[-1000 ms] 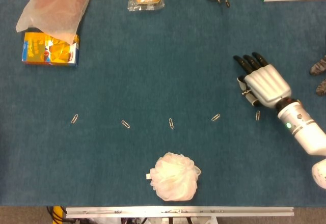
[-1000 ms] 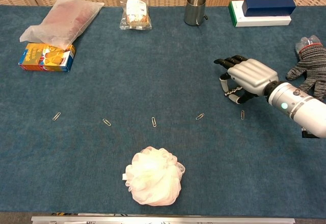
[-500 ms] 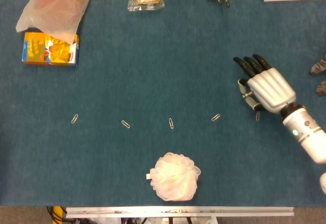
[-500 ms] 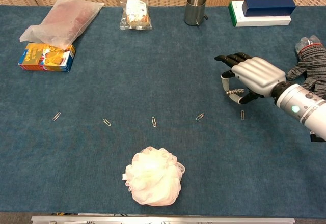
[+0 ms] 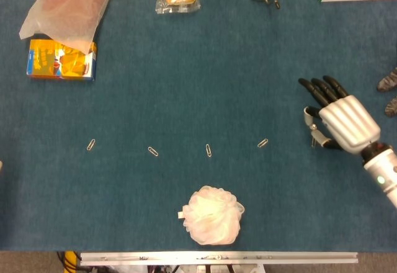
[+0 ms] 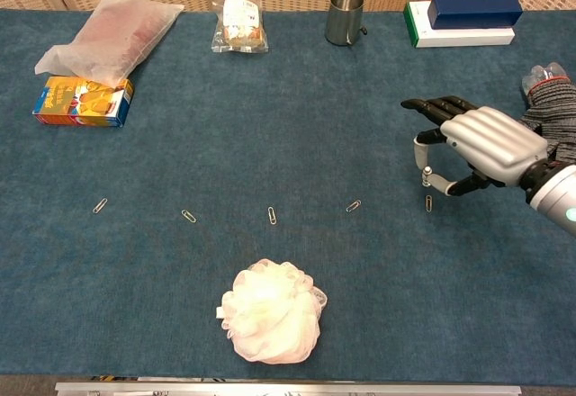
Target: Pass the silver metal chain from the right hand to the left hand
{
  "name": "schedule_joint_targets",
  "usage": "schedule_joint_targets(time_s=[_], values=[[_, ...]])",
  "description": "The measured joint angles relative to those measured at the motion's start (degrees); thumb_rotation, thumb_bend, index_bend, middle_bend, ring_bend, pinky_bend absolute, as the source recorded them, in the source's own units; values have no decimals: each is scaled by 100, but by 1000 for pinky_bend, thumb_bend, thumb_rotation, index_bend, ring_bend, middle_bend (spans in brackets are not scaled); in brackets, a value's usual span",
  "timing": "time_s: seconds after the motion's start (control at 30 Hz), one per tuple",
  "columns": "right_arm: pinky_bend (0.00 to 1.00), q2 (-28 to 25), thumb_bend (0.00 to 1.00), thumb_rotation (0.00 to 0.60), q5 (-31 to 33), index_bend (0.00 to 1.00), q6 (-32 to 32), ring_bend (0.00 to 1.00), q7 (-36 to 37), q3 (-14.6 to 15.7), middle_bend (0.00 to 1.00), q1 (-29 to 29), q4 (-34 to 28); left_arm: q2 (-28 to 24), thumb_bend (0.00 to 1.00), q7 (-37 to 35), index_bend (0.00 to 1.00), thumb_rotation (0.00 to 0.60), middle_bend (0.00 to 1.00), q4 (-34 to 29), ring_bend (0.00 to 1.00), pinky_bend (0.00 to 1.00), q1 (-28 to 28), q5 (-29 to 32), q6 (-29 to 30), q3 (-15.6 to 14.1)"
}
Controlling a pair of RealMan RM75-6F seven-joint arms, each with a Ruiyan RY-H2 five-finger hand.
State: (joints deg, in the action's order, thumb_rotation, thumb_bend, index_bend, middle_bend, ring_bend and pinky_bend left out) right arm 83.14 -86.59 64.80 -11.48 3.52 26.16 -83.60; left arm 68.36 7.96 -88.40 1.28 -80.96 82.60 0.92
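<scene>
Silver chain (image 6: 426,176) (tiny) under robot hand (image 6: 481,142)

Both views are evenly and fairly brightly lit from above; the blue surface (image 5: 186,87) shows no hot spots. Shadows are soft and short: a faint one lies under the right hand (image 6: 481,144) and a thin one rims the white puff (image 6: 270,312). Mild glare marks the metal cup (image 6: 345,16), the plastic bag (image 6: 108,36) and the pale back of the hand. Focus is adequate across both frames, though fine detail is soft and slightly grainy; the paperclips (image 5: 208,150) resolve only as small glints. Edge distortion is slight.
</scene>
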Motion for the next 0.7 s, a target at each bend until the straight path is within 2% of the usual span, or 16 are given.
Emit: schedule_joint_targets(time_s=[0.4, 0.7], values=[[35, -192, 338, 600, -400, 611, 247, 0, 288, 227, 19, -236, -126, -14, 153, 527, 384, 600, 431, -416, 386, 575, -38, -32, 169, -29], [35, -126, 338, 600, -548, 611, 180, 0, 354, 197, 19, -200, -169, -25, 154, 528, 384, 600, 431, -442, 386, 575, -100, -24, 242, -55]])
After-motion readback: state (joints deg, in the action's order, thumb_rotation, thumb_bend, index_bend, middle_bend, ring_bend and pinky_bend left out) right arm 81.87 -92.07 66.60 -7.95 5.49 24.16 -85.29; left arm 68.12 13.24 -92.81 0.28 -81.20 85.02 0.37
